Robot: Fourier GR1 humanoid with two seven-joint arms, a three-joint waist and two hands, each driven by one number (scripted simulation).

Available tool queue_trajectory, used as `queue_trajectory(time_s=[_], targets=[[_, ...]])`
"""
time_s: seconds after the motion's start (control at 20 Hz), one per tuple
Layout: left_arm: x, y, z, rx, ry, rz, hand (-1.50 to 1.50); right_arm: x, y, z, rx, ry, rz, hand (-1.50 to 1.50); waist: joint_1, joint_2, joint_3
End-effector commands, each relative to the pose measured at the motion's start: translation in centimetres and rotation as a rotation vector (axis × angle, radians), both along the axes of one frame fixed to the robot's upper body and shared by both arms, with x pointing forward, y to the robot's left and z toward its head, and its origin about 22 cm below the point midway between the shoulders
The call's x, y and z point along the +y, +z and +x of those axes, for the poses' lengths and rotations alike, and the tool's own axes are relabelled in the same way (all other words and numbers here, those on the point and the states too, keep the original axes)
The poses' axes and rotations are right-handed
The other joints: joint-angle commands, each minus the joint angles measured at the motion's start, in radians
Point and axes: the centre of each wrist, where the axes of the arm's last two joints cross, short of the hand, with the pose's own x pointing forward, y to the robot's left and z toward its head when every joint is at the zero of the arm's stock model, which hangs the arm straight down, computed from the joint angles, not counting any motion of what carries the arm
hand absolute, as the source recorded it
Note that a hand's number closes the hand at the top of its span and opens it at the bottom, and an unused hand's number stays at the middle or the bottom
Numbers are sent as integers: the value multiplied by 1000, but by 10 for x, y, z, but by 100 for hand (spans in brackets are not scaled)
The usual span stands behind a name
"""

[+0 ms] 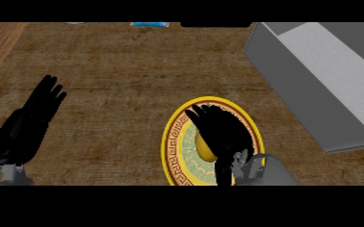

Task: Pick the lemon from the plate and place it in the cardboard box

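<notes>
Over the plate (171,139) at the near right of the counter (121,67), the right hand (224,137) is hovering palm-down and hiding most of the lemon (205,150) — only a yellow sliver is showing along the hand's left edge, lying on the plate's pale green middle. Its fingers (206,114) are stretching toward the plate's far rim, slightly spread at the tips and not curling round the fruit, so I am judging that the hand is covering the lemon in order to close on it, not gripping it yet. The cardboard box (305,72) — grey in this view — is sitting just right of the plate and running toward the far right with its open top facing up, which is making for a short carry once the lemon is lifted. At the near left, well apart from the plate, the left hand (34,118) is resting with fingers straight and nearly side by side, out of the way, since the job is calling for one hand only.
</notes>
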Motion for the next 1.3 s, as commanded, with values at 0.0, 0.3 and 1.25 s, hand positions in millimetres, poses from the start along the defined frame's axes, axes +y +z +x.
queue_trajectory(time_s=[0.0,0.3,1.25], targets=[[-15,0,15,9,0,15,0,-5,-6,5,16,10,-16,-150,-2,0,0],[-2,-2,14,11,-2,5,0,14,-14,1,-7,-5,-15,-150,-2,0,0],[-11,-4,4,-5,-17,-1,0,-30,-35,71,-78,-184,36,150,11,6,0]])
